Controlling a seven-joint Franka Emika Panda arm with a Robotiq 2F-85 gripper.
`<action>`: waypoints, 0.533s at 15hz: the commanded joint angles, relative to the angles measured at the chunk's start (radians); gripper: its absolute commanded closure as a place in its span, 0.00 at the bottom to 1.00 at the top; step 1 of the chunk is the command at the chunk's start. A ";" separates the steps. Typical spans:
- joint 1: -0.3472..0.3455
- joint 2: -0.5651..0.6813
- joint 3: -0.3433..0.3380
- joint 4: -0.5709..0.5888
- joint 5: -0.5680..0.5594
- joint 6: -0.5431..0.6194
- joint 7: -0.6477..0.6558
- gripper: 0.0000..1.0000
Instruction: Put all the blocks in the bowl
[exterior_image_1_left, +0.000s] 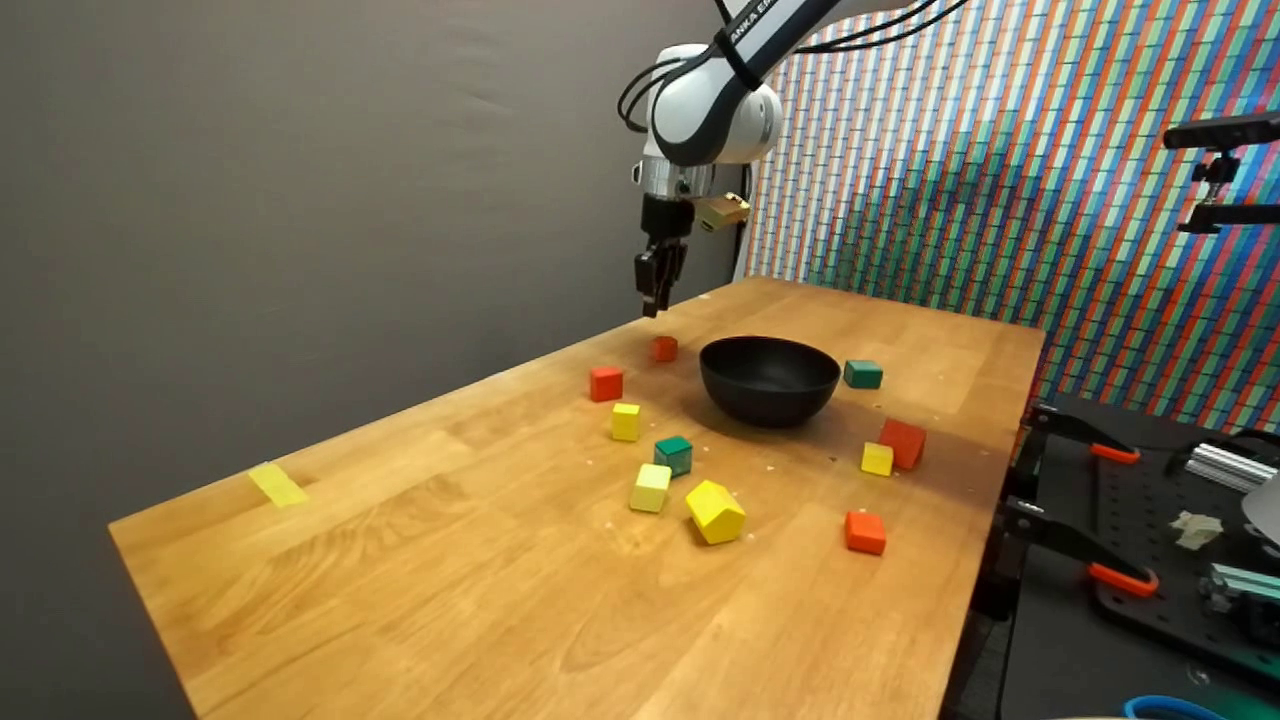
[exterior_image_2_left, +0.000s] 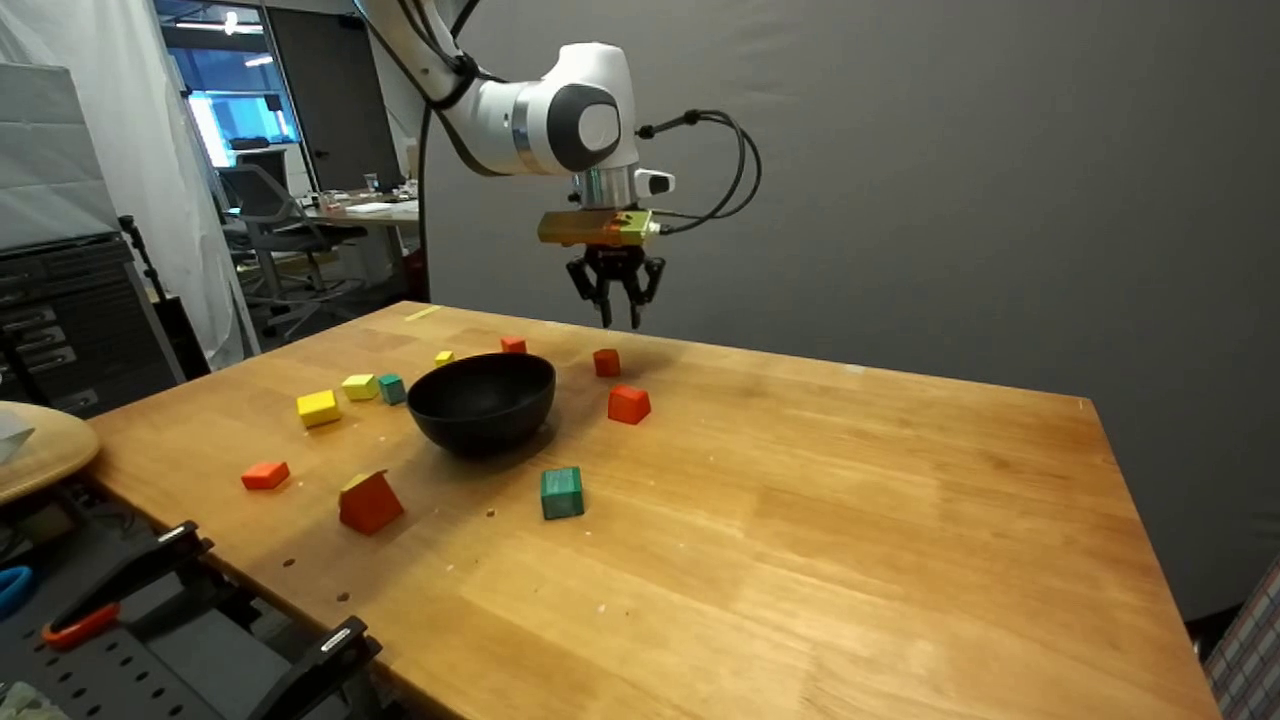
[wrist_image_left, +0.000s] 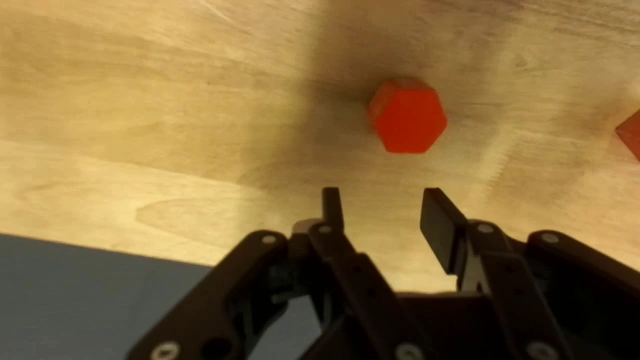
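My gripper (exterior_image_1_left: 652, 312) hangs above the table, apart from everything, with nothing between its separated fingertips in the wrist view. A red block (wrist_image_left: 412, 121) lies on the wood ahead of the fingers (wrist_image_left: 442, 227) there; another red block (wrist_image_left: 632, 132) is cut by the right edge. The black bowl (exterior_image_1_left: 768, 408) stands upright, and only black shows in the visible part of its inside. Around it lie red blocks (exterior_image_2_left: 629, 405), green blocks (exterior_image_1_left: 863, 375) and yellow blocks (exterior_image_1_left: 716, 512). A yellow block (exterior_image_1_left: 877, 459) sits close against a larger red block (exterior_image_1_left: 904, 442). An orange-red block (exterior_image_1_left: 865, 532) lies near one table edge.
A flat yellow strip (exterior_image_1_left: 278, 484) lies by the table edge along the grey wall (exterior_image_1_left: 350, 200). Black clamps with orange tips (exterior_image_1_left: 1120, 578) are on a dark side bench beyond the opposite edge. A camera on a stand (exterior_image_1_left: 1220, 133) rises there too.
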 joint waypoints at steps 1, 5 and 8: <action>-0.044 -0.126 0.021 -0.075 0.040 0.024 -0.009 0.27; -0.059 -0.135 0.034 -0.082 0.087 0.019 -0.023 0.03; -0.060 -0.108 0.049 -0.073 0.111 -0.010 -0.033 0.00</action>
